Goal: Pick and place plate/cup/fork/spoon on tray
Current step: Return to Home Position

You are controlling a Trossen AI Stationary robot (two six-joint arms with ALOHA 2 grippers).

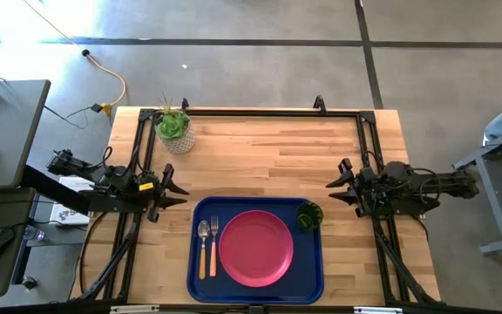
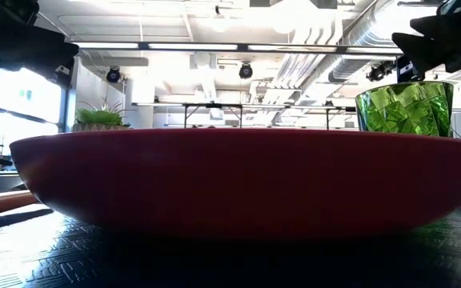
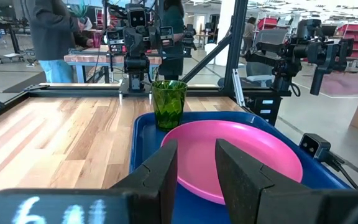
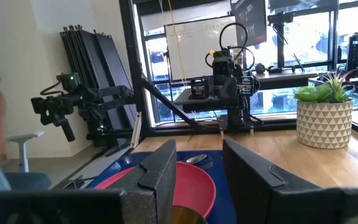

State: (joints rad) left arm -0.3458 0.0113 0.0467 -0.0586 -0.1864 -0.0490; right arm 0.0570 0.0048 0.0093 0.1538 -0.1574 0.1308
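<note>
- Nearest the table's front edge, the tray is lying flat on the wooden table, midway between the two arms.
- Sitting in the tray's middle is the plate, upright and filling most of the tray's depth.
- Lying side by side just left of the plate, inside the tray, are the spoon and the fork, handles pointing toward the front edge, the spoon on the outer side.
- Standing upright in the tray's far right corner is the cup, just beside the plate's rim.
- Waiting at the table's left edge, the left gripper is pointing toward the tray, its fingers spread apart and holding nothing.
- Hanging at the right edge, the right gripper is facing inward, its fingers likewise parted and empty.
- Farther back, a potted plant is standing near the far left corner, well apart from the tray.
</note>
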